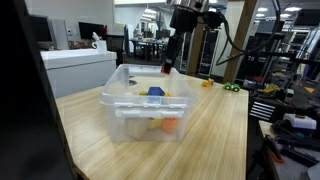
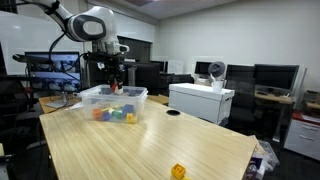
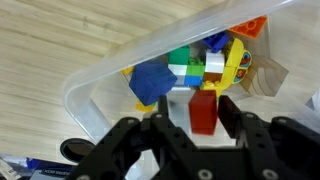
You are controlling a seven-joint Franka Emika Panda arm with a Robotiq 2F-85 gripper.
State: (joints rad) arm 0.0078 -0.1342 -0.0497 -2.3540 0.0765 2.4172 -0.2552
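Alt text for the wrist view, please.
A red block sits between the fingers of the gripper, above a clear plastic bin of blue, green, yellow and white blocks on a wooden table. The fingers are opening to release it.

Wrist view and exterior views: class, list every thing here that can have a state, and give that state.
hand: opening to release the red block, above the bin.
red block: upright between the fingers, lifted clear of the other blocks.
clear bin: lidless, upright on the table, holding loose blocks.
blue block: lying tilted in the bin.
yellow block: on the table, outside the bin.
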